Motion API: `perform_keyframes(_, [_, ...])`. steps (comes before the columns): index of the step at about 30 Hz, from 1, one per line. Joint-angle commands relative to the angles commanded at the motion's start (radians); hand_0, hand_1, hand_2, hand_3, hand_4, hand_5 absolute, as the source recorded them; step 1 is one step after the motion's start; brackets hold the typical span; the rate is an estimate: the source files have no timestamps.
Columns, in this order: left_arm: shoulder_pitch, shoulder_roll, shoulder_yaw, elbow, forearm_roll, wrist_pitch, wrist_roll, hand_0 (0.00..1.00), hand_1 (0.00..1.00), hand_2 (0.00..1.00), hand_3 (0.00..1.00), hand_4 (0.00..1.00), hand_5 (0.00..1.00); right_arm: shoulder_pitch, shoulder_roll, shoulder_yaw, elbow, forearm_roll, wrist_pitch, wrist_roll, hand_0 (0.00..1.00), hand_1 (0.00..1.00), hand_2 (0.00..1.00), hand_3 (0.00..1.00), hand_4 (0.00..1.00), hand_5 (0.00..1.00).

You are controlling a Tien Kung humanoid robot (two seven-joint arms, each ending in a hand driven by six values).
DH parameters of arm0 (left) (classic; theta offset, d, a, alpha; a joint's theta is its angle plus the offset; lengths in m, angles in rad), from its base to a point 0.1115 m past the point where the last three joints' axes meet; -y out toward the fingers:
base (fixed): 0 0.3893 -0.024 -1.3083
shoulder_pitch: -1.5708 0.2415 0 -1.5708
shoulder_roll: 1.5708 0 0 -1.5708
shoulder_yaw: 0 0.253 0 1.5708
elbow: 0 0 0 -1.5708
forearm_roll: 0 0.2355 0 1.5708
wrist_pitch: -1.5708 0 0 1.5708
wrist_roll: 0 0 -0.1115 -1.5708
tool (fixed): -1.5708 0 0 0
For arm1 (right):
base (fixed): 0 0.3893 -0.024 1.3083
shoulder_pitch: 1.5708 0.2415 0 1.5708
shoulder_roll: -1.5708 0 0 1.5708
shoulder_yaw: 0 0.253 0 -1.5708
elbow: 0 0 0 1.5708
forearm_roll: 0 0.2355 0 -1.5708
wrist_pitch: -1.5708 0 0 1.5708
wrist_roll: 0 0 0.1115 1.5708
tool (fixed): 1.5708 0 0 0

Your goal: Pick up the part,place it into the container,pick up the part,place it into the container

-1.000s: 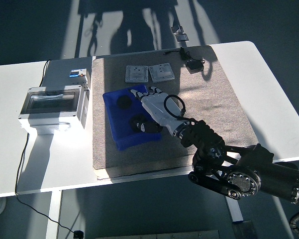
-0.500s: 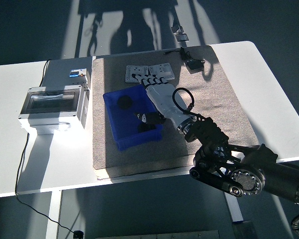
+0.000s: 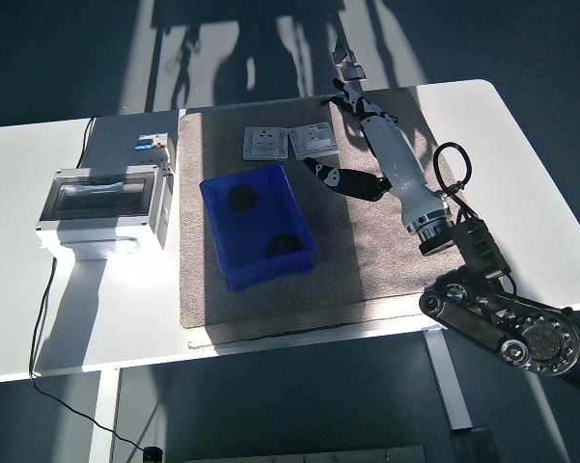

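A blue container sits on the left half of the grey mat. Two black round parts lie in it, one toward the back and one toward the front right. My right hand, white with black finger joints, stretches over the mat's far right area. Its fingers reach the table's back edge and its thumb juts left. The hand is open and holds nothing. It covers the spot where a black part with a cable lay, and that part is hidden. My left arm is out of view.
Two grey square plates lie behind the container. A white electrical box with a clear lid stands at the left, a cable running from it. A small grey item sits beyond the table's back edge.
My right hand has left the blue container, where a second black part now lies. It swung up and right across the mat to the far right corner.
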State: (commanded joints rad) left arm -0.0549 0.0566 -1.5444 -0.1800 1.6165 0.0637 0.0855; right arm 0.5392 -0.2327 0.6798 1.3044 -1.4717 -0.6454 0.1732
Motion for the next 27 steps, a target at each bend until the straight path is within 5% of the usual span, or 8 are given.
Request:
perform_keyframes(11, [0.003,0.004,-0.004,0.000,-0.005,0.005,-0.001,0.692,0.647,0.651,0.580,0.616,0.601,-0.273,-0.046,0.239,0.014,0.388,0.000,0.285,0.699,0.330,0.431,0.417,0.748,0.314])
perform_keyframes(12, [0.003,0.004,-0.005,0.000,-0.003,0.004,-0.001,0.691,0.646,0.646,0.574,0.612,0.588,-0.283,-0.045,0.244,0.015,0.407,0.000,0.297,0.667,0.271,0.341,0.331,0.754,0.269])
perform_keyframes(21, [-0.007,0.014,-0.011,0.000,0.047,-0.017,0.021,0.692,0.647,0.644,0.575,0.604,0.579,-0.333,-0.021,0.354,-0.030,0.664,0.000,0.472,0.622,0.224,0.282,0.269,0.758,0.263])
perform_keyframes(23, [-0.006,0.015,-0.008,0.000,0.042,-0.016,0.022,0.692,0.647,0.644,0.575,0.604,0.579,-0.347,-0.018,0.375,-0.038,0.721,0.000,0.472,0.622,0.224,0.282,0.269,0.758,0.263])
perform_keyframes(24, [-0.005,0.016,-0.004,0.000,0.032,-0.013,0.020,0.693,0.650,0.642,0.575,0.598,0.568,-0.355,-0.017,0.376,-0.031,0.749,0.002,0.472,0.588,0.190,0.248,0.233,0.642,0.177])
perform_keyframes(27, [-0.002,0.017,-0.001,0.000,0.012,-0.008,0.015,0.693,0.650,0.642,0.575,0.598,0.568,-0.364,-0.018,0.356,0.004,0.787,0.019,0.462,0.588,0.190,0.248,0.233,0.642,0.177])
